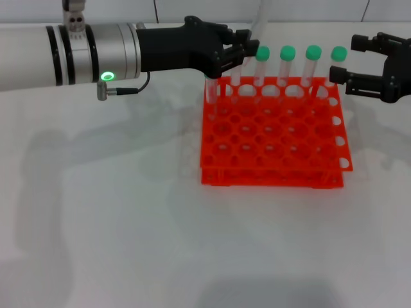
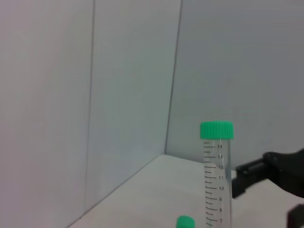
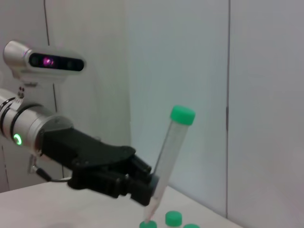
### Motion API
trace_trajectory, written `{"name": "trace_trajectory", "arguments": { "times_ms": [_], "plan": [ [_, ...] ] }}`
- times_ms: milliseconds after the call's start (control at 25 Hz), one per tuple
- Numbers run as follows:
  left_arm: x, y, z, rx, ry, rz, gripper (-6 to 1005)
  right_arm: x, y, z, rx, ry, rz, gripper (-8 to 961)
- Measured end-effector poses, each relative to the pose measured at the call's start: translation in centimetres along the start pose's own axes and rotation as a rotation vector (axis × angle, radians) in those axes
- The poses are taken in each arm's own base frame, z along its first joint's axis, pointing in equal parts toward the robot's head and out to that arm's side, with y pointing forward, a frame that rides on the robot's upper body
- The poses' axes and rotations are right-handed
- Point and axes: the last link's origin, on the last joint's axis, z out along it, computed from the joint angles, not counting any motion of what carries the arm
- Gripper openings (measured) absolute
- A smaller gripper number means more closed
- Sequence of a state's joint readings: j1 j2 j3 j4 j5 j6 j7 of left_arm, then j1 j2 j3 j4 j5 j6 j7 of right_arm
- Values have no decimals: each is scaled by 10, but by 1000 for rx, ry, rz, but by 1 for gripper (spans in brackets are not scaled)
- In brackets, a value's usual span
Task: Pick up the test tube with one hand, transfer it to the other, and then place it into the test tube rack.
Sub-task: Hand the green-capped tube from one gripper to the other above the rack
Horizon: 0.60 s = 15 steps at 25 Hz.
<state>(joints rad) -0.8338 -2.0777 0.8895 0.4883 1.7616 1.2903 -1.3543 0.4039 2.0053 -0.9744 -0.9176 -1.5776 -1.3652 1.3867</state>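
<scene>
My left gripper (image 1: 243,51), on the arm with the green ring, is above the back left of the orange-red test tube rack (image 1: 270,151). It is shut on the lower end of a test tube (image 3: 167,149), which leans upward with its green cap (image 3: 182,114) high. In the head view this tube (image 1: 259,19) runs out of the top of the frame. It also shows in the left wrist view (image 2: 218,175). My right gripper (image 1: 347,58) is open and empty at the rack's back right, close to the rightmost cap (image 1: 338,54).
Several green-capped tubes (image 1: 288,64) stand in the rack's back row. Three of their caps (image 3: 173,218) show low in the right wrist view. The rack stands on a white table (image 1: 128,224), with a wall close behind it.
</scene>
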Motion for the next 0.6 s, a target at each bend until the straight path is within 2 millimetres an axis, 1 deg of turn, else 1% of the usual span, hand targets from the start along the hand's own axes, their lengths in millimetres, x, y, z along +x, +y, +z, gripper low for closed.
{"name": "trace_trajectory", "arguments": {
  "times_ms": [440, 600],
  "plan": [
    [-2, 6, -1, -34, 6, 5, 194, -12, -4, 1, 5, -23, -26, 757],
    [-4, 8, -1, -42, 5, -2, 193, -13, -4, 2, 3, -30, -26, 754]
  ]
}}
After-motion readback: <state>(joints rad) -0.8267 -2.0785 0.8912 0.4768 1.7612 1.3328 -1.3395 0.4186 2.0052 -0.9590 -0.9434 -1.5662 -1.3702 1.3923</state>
